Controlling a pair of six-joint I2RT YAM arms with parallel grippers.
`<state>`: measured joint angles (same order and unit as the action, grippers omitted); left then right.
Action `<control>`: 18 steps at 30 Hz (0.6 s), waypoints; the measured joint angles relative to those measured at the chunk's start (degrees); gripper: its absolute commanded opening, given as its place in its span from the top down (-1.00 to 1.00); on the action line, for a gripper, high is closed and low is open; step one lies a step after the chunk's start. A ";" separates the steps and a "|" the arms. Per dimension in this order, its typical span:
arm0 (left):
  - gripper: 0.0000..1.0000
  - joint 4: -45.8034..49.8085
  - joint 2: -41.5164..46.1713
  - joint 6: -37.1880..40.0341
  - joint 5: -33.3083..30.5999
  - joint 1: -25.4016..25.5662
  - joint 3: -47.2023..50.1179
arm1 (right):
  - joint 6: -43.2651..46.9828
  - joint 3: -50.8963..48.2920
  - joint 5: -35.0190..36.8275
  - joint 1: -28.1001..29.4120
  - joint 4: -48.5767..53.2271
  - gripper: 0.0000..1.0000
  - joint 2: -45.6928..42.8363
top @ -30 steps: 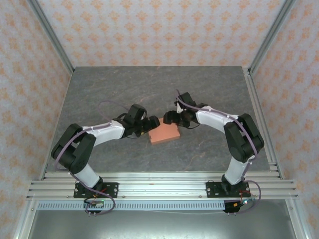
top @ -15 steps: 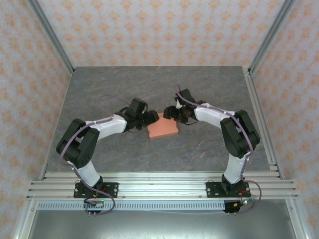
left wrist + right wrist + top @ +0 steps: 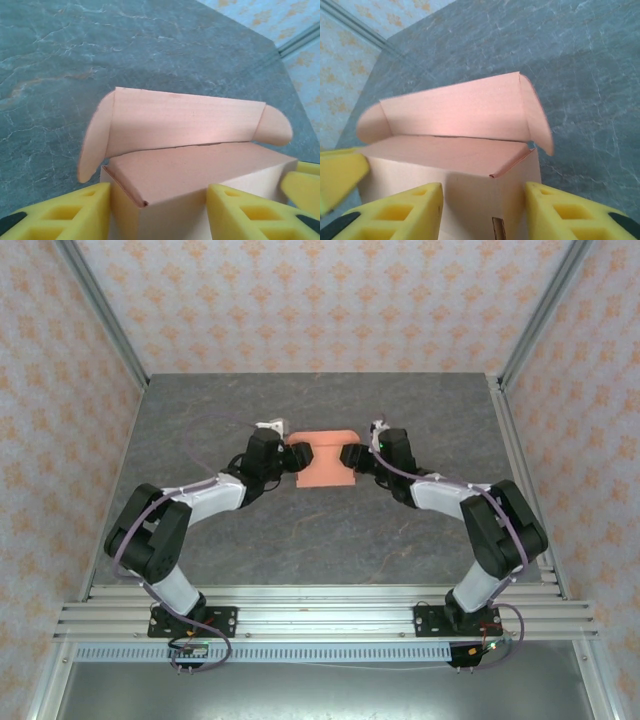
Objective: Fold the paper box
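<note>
Two changes in the last second. The paper box [image 3: 325, 462] has gone from the middle of the table [image 3: 330, 550] a short way towards the back; both arms have stretched forward with it.

The left gripper [image 3: 291, 456] sits at the box's left end and the right gripper [image 3: 349, 455] at its right end. A second ago both stood wider; now the jaws are partly drawn in. In each wrist view the yellow fingers [image 3: 75, 212] lie against the card on either side; I judge each has hold of one end. I cannot tell whether the box rests on the table or hangs just above it.

The body of the box is squared up; the lid flap [image 3: 185, 120] stands open along the far edge; its rounded tabs [image 3: 92, 142] curl out at each end, untucked.

Meaning for the task: the walls look done and the box is steadied; what is left is closing the lid and tucking the tabs. With both grippers holding, one would probably have to let go to press the flap down.

Around it are patterned walls [image 3: 320, 300] and a metal rail [image 3: 320, 605] at the near edge, both well apart from the box. What stands in the way is the grippers' own fingers, at the ends where the tabs must go in.
</note>
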<state>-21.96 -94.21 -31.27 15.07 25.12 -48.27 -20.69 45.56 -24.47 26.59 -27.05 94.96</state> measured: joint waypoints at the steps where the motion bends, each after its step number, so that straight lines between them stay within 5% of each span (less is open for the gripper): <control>1: -0.02 -2.93 0.00 1.05 0.83 0.00 1.73 | 0.17 -1.81 -0.15 0.09 -2.60 0.18 0.35; 10: 0.04 -15.15 0.76 13.77 8.59 0.00 12.07 | 6.08 -12.24 1.03 0.66 -18.53 0.38 1.53; 15: -0.09 -12.15 4.76 19.41 11.91 0.11 12.79 | 8.83 -15.10 2.64 2.01 -17.88 -0.18 -2.93; 18: -0.13 -8.26 9.11 19.85 11.63 0.76 11.82 | 9.05 -14.19 4.44 3.37 -9.01 -0.33 -9.81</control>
<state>-30.22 -85.10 -11.42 26.70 25.89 -36.45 -11.64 31.38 -20.03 29.95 -36.05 85.14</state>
